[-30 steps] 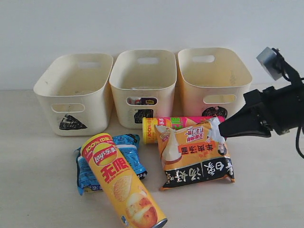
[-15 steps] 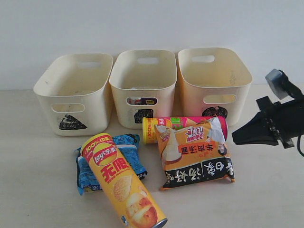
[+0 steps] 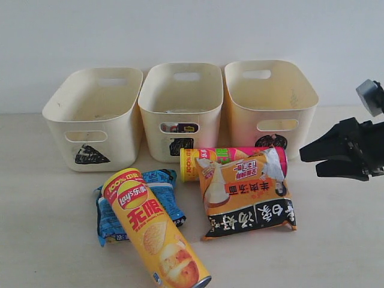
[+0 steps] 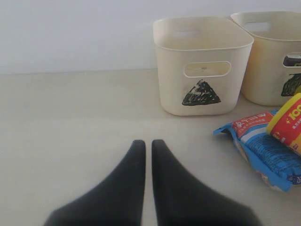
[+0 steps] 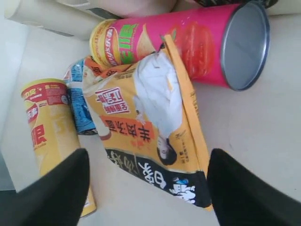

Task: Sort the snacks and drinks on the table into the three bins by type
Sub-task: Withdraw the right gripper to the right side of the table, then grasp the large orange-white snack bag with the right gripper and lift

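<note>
The yellow Lay's can (image 3: 156, 231) lies at the front over the blue packet (image 3: 108, 219). The orange-and-black bag (image 3: 246, 195) rests against the pink can (image 3: 231, 154) behind it. My right gripper (image 3: 309, 162) hovers open to the right of the bag, touching nothing. Its wrist view looks down on the bag (image 5: 150, 127), pink can (image 5: 188, 42), yellow can (image 5: 47, 127) and blue packet (image 5: 77, 103) between the spread fingers of the gripper (image 5: 148, 157). My left gripper (image 4: 148, 143) is shut and empty over bare table, out of the exterior view. A dark carton (image 3: 180, 128) shows through the square bin's handle; the white-and-blue carton is hidden.
Three cream bins stand in a row at the back: triangle (image 3: 93, 120), square (image 3: 180, 90), circle (image 3: 270, 102). The left wrist view shows the triangle bin (image 4: 202, 61), the square bin (image 4: 273, 56) and the blue packet (image 4: 268, 150). Pale table (image 3: 336, 240) stretches to the left.
My right gripper has drawn back to the right, away from the bag's upper corner, and its jaws have opened. The snacks have stayed put.
</note>
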Motion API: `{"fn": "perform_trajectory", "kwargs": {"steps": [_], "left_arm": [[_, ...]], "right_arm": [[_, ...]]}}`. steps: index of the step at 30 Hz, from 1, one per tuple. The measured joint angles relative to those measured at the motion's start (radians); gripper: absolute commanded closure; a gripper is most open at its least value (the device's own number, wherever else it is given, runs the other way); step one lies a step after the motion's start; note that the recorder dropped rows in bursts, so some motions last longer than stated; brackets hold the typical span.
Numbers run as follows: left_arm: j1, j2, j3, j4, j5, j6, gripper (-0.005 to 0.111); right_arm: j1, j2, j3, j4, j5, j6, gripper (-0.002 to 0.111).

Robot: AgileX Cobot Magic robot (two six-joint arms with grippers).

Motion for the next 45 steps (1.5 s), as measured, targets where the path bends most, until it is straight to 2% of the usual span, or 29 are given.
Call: {"fn": "perform_trajectory", "kwargs": {"steps": [10, 15, 28, 38, 41, 44, 45], "left_arm": [[0.0, 0.0, 0.0, 0.0, 0.0, 0.0, 0.102], [0.0, 0.0, 0.0, 0.0, 0.0, 0.0, 0.102], [0.0, 0.0, 0.0, 0.0, 0.0, 0.0, 0.102], [0.0, 0.0, 0.0, 0.0, 0.0, 0.0, 0.102], [0.0, 0.0, 0.0, 0.0, 0.0, 0.0, 0.102], [0.0, 0.0, 0.0, 0.0, 0.0, 0.0, 0.102], [0.0, 0.0, 0.0, 0.0, 0.0, 0.0, 0.102]], "right_arm": [[0.0, 0.096, 0.0, 0.03, -0.001, -0.023, 0.042], [0.012, 0.154, 0.0, 0.081, 0.01, -0.057, 0.02], [0.183, 0.174, 0.0, 0.134, -0.177, -0.184, 0.021], [0.233, 0.245, -0.032, 0.207, -0.123, -0.22, 0.022], [0.241, 0.246, -0.032, 0.209, -0.121, -0.231, 0.034], [0.243, 0.252, -0.032, 0.209, -0.121, -0.233, 0.057], [0.243, 0.255, -0.032, 0.207, -0.121, -0.233, 0.069]]}}
